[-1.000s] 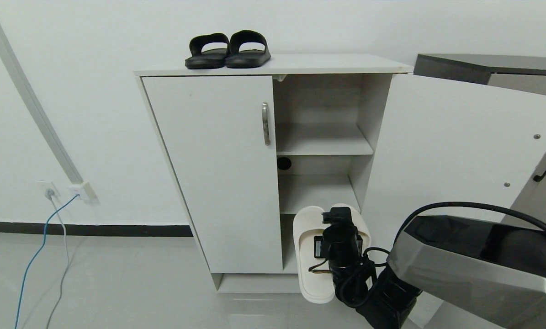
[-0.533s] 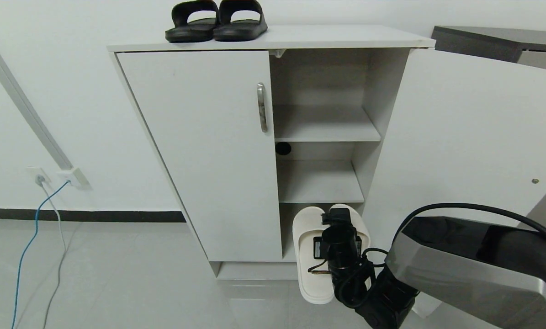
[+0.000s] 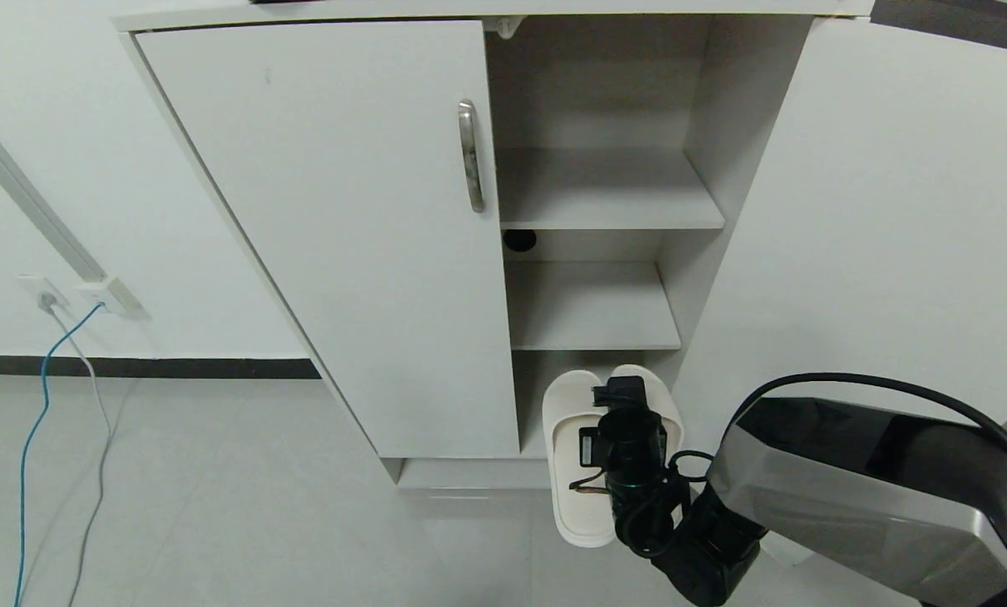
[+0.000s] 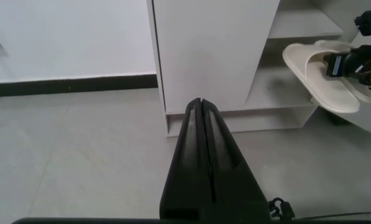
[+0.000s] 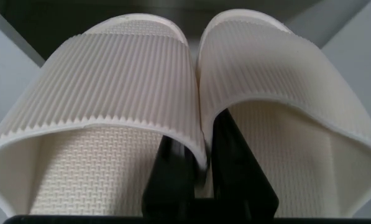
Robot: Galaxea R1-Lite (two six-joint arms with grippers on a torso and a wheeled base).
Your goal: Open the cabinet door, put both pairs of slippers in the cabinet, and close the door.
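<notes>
Grey floor ran up to a white cabinet (image 3: 343, 211), its right door (image 3: 891, 211) open; the right gripper (image 3: 619, 394) was clamped on both white slippers (image 3: 570, 421), just short of the lowest compartment (image 3: 530, 396) ahead; placing seemed underway, calling next for a level push inward, then release; the left gripper (image 4: 201, 106) hung closed and empty.

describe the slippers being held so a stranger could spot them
Find the white cabinet whose right door stands open. In front of its lowest compartment, the right gripper pinches a pair of cream slippers side by side. Ribbed straps set them apart from the cabinet's smooth white surfaces.
</notes>
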